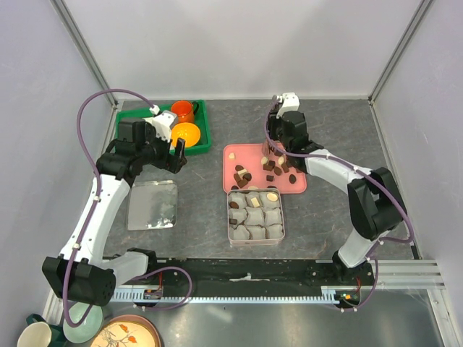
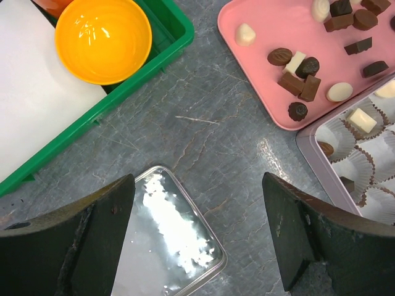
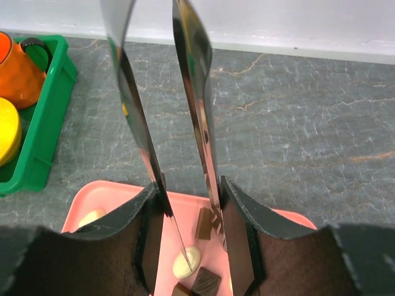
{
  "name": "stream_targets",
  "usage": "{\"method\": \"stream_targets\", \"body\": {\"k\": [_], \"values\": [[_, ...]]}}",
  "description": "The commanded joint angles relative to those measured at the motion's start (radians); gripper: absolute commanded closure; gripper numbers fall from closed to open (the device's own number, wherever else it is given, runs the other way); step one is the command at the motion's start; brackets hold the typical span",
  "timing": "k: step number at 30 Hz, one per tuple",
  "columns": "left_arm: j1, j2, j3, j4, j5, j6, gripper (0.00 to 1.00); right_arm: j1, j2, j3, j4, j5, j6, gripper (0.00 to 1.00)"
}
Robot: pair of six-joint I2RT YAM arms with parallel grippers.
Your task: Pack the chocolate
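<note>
Logging the chocolate [image 2: 279, 57] as lying mostly on the pink tray [image 1: 239, 155], dark and cream pieces mixed, with a few sitting in the paper cups [image 2: 345, 163] of the square tin [image 2: 307, 145] just beside the tray's near edge. Noting the right gripper [image 3: 187, 183] hanging over the tray's far part, clenching a pair of metal tongs [image 3: 196, 92] from outside, blades standing slightly apart. Spotting a cream piece [image 3: 187, 262] resting on the tray right under the gap between the right fingers, dark pieces [image 3: 205, 223] just beside it; not managing to tell whether the tongs are touching any piece. Recording the left gripper [image 2: 197, 180] hovering released, fingers spread wide, over the grey table [image 2: 203, 123], between the green tray [image 2: 176, 34] holding an orange bowl [image 2: 102, 37] and a shiny tin lid [image 2: 166, 246], off to the pink tray's left and apart from the chocolate.
</note>
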Motion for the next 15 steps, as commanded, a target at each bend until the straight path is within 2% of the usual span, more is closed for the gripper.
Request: {"method": "stream_targets", "body": {"k": [1,15], "values": [[0.005,-0.025,-0.006,0.03,-0.007,0.037,0.09,0.001,0.036,0.057,0.04,-0.015,0.005,0.53],[0.005,-0.025,-0.017,0.033,0.009,0.032,0.09,0.001,0.066,0.049,0.037,0.016,0.029,0.55]]}}
